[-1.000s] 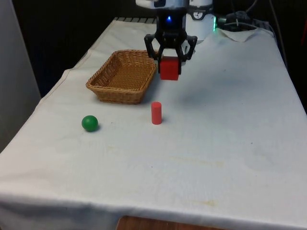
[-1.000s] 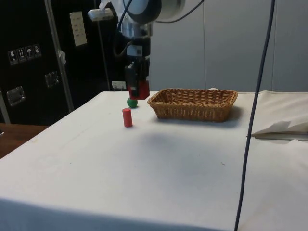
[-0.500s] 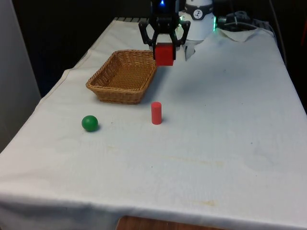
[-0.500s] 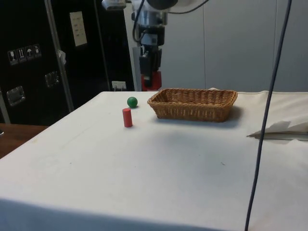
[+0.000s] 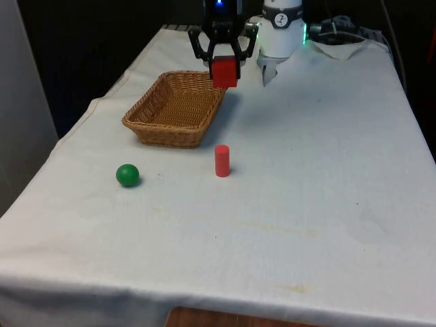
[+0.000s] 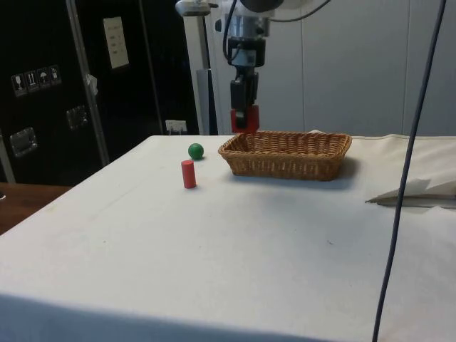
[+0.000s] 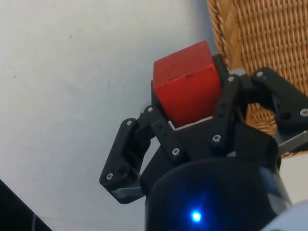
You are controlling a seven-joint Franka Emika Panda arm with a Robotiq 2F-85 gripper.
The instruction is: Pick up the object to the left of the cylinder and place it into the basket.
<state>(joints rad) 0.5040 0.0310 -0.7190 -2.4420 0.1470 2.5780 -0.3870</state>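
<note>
The arm hung upright, wrist pointing straight down, and the gripper (image 5: 225,68) was clamped on a red block (image 5: 225,72), held in the air! Going by the front view's left to right: a green ball (image 5: 127,175) sat on the cloth, low and well off to the left of the gripper; the wicker basket (image 5: 158,131) lay just below it, its right rim near the block; the red cylinder (image 5: 222,161) stood well below the gripper.
</note>
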